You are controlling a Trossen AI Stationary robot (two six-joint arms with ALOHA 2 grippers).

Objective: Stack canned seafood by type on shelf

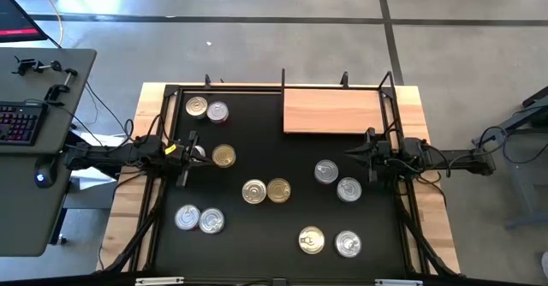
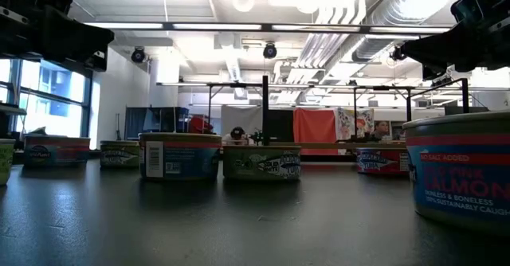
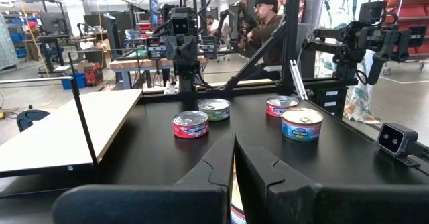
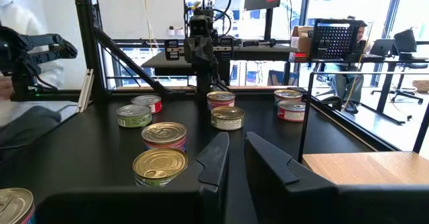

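Tins (image 1: 254, 191) lie scattered in loose pairs over the black table (image 1: 257, 140), none sorted yet. The left gripper (image 1: 190, 151) hangs at the table's left edge with its fingers nearly together on nothing, just beside a gold-topped tin (image 1: 223, 156), likely the first pick. The right gripper (image 1: 353, 155) waits opposite, its fingers slightly apart and empty. Farthest back, the shelf (image 1: 332, 110) stands bare, ready for stacks.

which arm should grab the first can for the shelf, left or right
Probably the right. The right gripper sits just below the shelf, with two silver-topped cans close by. The left gripper is beside a gold-topped can but far from the shelf.
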